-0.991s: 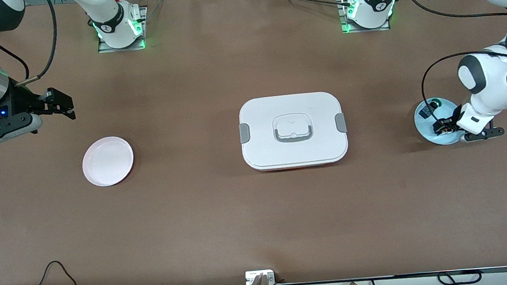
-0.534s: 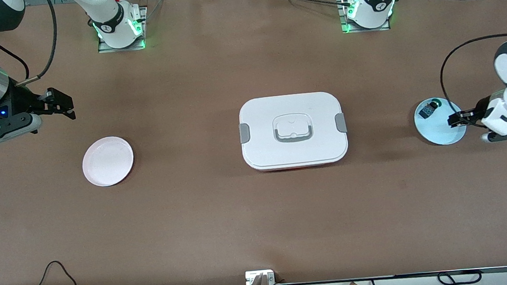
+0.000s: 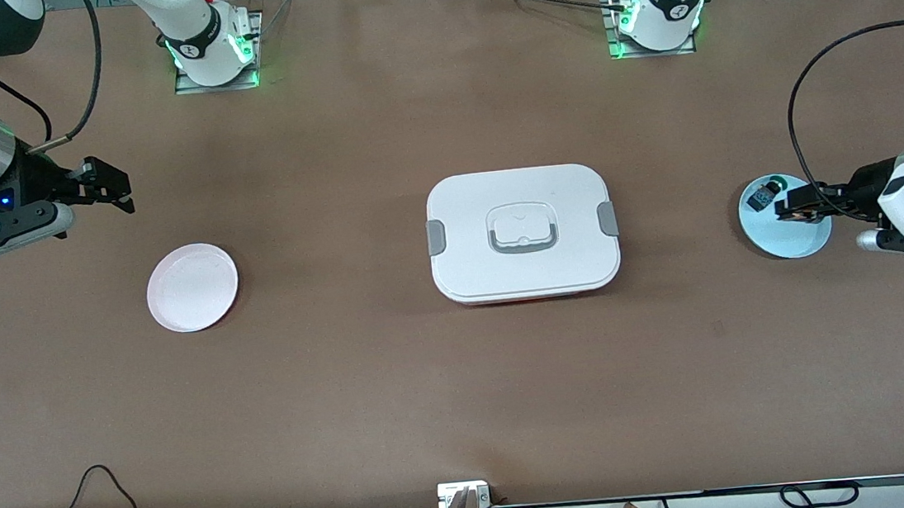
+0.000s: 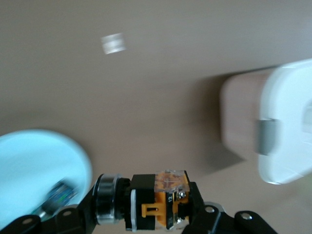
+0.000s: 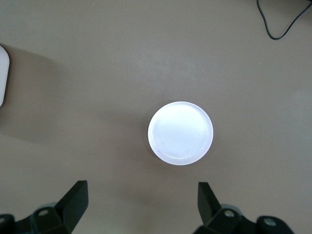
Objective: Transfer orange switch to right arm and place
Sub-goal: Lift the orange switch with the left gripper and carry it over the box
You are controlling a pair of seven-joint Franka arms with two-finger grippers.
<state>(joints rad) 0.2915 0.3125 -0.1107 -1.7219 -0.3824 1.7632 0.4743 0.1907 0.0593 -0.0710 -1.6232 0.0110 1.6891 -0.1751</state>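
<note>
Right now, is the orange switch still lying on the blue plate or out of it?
Out. The left gripper is shut on the orange switch over the blue plate; only the green switch lies on it.

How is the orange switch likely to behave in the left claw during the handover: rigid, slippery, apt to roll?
The orange switch looks like a rigid, blocky plastic body, so it probably won't flex between the left claw fingers. Its round ringed end suggests it could roll if set down on its side. It looks small, likely light, leaving the waiting right claw little free surface to grip.
</note>
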